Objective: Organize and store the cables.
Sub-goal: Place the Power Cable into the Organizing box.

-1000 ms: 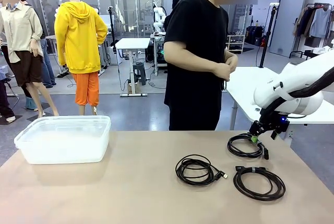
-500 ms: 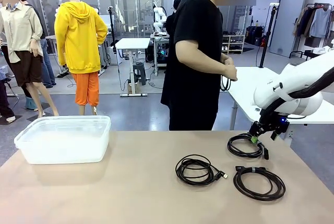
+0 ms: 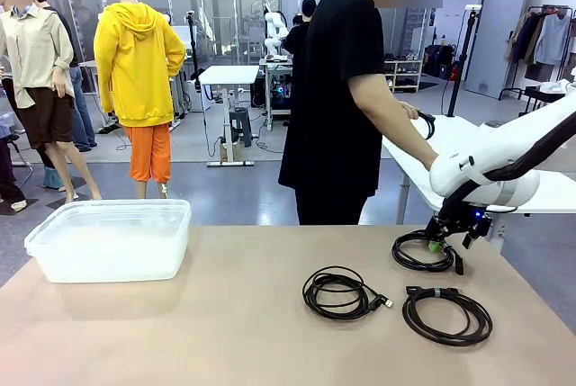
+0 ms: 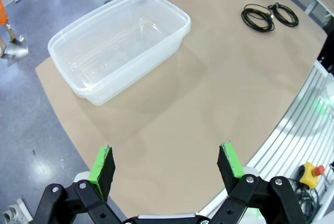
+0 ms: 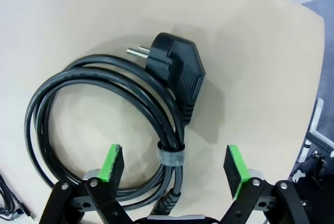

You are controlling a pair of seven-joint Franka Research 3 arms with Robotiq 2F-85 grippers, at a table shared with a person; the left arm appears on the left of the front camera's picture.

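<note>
My right gripper point(image 5: 172, 164) hangs spread over the tied coil point(image 5: 180, 72); my left gripper point(image 4: 167, 164), also spread, faces the bin point(image 4: 78, 85); all three coils point(image 3: 339, 292) lie on the table point(image 3: 225, 332), bin empty; nothing stored yet.

The tabletop point(image 3: 225, 332) is bare between the clear box point(image 3: 108, 242) at the left and the middle cable coil point(image 3: 337, 280), so a hand can pass there freely. At the right, only narrow gaps part the far coil point(image 3: 418, 267) and the near coil point(image 3: 438, 292), and the right hand point(image 3: 438, 245) hangs low over the far coil, fingers point(image 5: 112, 161) spread astride its cord.
</note>
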